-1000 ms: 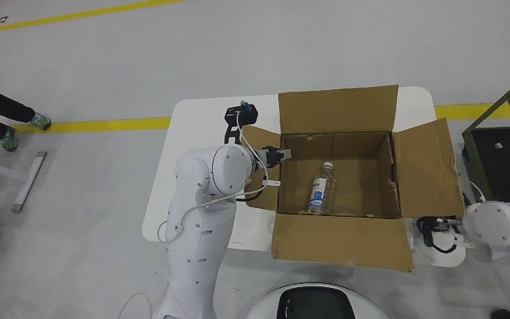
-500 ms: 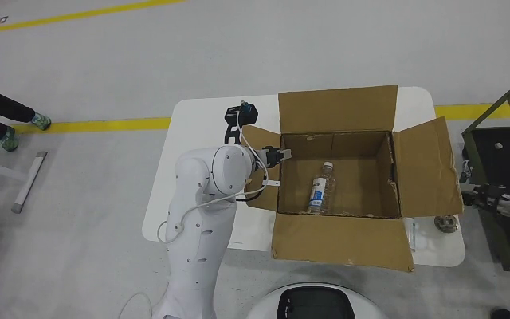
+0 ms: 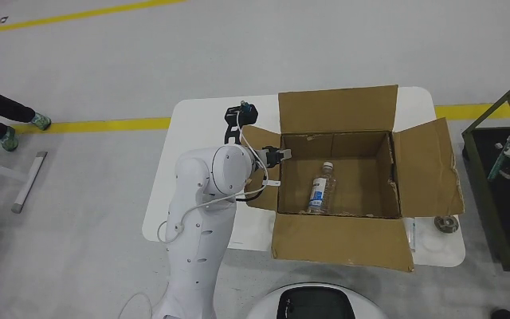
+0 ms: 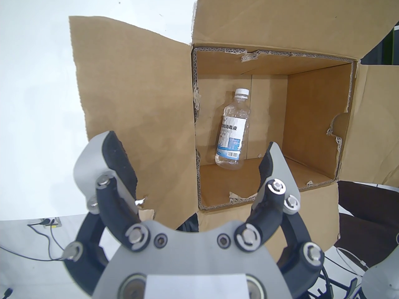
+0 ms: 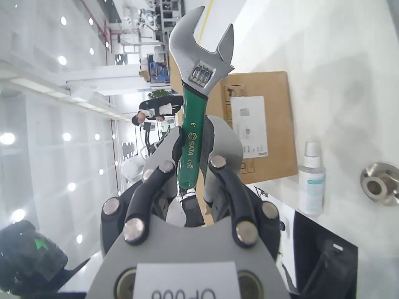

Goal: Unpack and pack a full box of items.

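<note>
An open cardboard box (image 3: 339, 104) stands on the white table (image 3: 203, 127), all its flaps folded out. Inside it a clear bottle (image 3: 321, 187) with a white cap and a blue-and-white label lies on the floor of the box (image 4: 311, 119); it is the bottle (image 4: 233, 132) seen in the left wrist view. My left gripper (image 4: 191, 150) hangs open and empty over the box's left flap, at its left wall (image 3: 276, 154). My right gripper (image 5: 191, 144) is shut on the green handle of an adjustable wrench (image 5: 199, 73), held up beside the table's right end.
A metal flange (image 3: 446, 224) and a small spray bottle (image 3: 412, 235) lie on the table's near right corner, beside the box's front flap. A dark frame (image 3: 486, 183) stands off the table's right edge. A yellow floor line runs behind the table.
The right arm left the table's near right corner and moved off to the right edge of the top view. The flange it covered now shows. The left arm has not moved.
</note>
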Robot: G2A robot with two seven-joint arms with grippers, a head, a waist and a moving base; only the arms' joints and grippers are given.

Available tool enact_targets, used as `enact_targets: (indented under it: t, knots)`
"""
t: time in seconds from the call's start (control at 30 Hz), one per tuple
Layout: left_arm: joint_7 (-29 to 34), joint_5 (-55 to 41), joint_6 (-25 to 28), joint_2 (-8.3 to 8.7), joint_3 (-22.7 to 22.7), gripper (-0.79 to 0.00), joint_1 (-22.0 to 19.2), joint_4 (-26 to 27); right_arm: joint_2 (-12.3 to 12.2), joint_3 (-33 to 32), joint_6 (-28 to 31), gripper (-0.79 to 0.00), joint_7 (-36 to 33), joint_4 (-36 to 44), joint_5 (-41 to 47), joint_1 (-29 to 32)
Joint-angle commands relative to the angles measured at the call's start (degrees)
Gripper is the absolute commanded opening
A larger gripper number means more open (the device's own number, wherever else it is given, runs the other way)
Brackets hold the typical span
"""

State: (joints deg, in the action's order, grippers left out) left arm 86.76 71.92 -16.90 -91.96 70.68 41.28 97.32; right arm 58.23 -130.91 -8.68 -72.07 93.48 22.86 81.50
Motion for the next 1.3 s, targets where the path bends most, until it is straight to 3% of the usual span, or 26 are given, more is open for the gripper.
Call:
enact_targets:
  t: [0.0,0.27,0.37,0.63,1.27]
  knots:
    - [0.0,0.0,0.0,0.0,0.0,0.0,0.0,0.0,-0.07,0.33,1.03,-0.785,-1.13,0.36,2.99,-0.34]
    - [0.0,0.0,0.0,0.0,0.0,0.0,0.0,0.0,-0.63,4.85,1.46,-0.785,-2.43,6.55,7.23,-1.03]
    - [-4.29,1.43,0.58,0.21,0.22,0.0,1.57,0.68,-1.11,8.42,-0.37,-0.785,-2.23,9.13,4.25,-1.82]
    - [-7.78,3.51,-1.75,0.65,2.49,0.0,3.57,4.86,-1.77,19.11,-2.55,-0.785,-0.78,13.57,1.26,-5.17]
    - [-6.09,10.5,-2.05,2.15,9.42,0.0,7.25,11.32,-2.17,49.73,-12.33,-0.785,11.68,17.78,-29.54,-14.68]
